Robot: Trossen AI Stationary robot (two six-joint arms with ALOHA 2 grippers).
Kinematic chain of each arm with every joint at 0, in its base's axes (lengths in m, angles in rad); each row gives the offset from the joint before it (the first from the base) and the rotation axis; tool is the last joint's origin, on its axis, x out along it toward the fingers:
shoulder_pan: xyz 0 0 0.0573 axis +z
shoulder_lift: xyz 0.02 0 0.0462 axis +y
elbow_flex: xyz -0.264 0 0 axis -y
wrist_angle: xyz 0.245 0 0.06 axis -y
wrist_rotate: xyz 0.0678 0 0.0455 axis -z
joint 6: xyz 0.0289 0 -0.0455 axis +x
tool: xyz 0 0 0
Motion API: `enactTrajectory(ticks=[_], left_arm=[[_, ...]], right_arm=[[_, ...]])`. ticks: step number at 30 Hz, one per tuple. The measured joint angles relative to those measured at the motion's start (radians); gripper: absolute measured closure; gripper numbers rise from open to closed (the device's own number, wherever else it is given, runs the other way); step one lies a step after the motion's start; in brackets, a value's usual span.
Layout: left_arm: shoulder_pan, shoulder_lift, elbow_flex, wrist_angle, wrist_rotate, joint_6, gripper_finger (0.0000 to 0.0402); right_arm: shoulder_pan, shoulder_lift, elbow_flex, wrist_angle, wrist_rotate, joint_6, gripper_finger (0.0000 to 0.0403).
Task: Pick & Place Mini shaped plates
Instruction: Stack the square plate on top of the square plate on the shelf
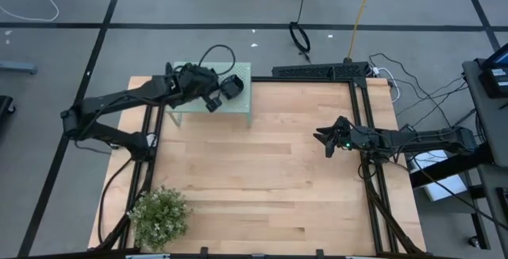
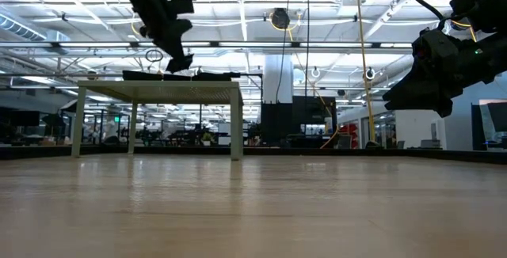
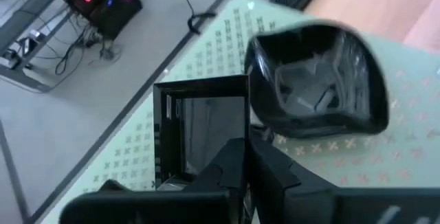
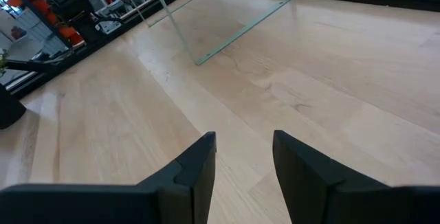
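The left gripper [image 3: 240, 157] is held above the pale green perforated stand [image 1: 238, 108] at the tabletop's [image 1: 262, 179] far left corner, its fingers closed on the rim of a square black plate [image 3: 313, 80]. A glossy black rounded plate [image 3: 199, 124] lies on the stand beneath it. The right gripper [image 4: 244, 159] is seen open and empty, hovering above the bare right side of the tabletop.

Two dark jointed arms, black cables
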State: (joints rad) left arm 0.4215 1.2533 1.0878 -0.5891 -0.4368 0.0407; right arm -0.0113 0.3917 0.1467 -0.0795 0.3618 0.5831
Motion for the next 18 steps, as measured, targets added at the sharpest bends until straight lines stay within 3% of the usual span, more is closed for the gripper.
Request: enactTrajectory(ticks=[6, 13, 18], left_arm=[[0.036, 0.039, 0.0, -0.023, 0.011, 0.048, 0.0396], [0.045, 0.037, 0.0, -0.027, 0.033, 0.109, 0.0378], [0.045, 0.037, 0.0, -0.107, 0.045, 0.173, 0.039]], right_arm=[[0.0, 0.0, 0.0, 0.0, 0.0, 0.0, 0.0271], [0.0, 0.0, 0.0, 0.0, 0.0, 0.0, 0.0271], [0.0, 0.0, 0.0, 0.0, 0.0, 0.0, 0.0271]])
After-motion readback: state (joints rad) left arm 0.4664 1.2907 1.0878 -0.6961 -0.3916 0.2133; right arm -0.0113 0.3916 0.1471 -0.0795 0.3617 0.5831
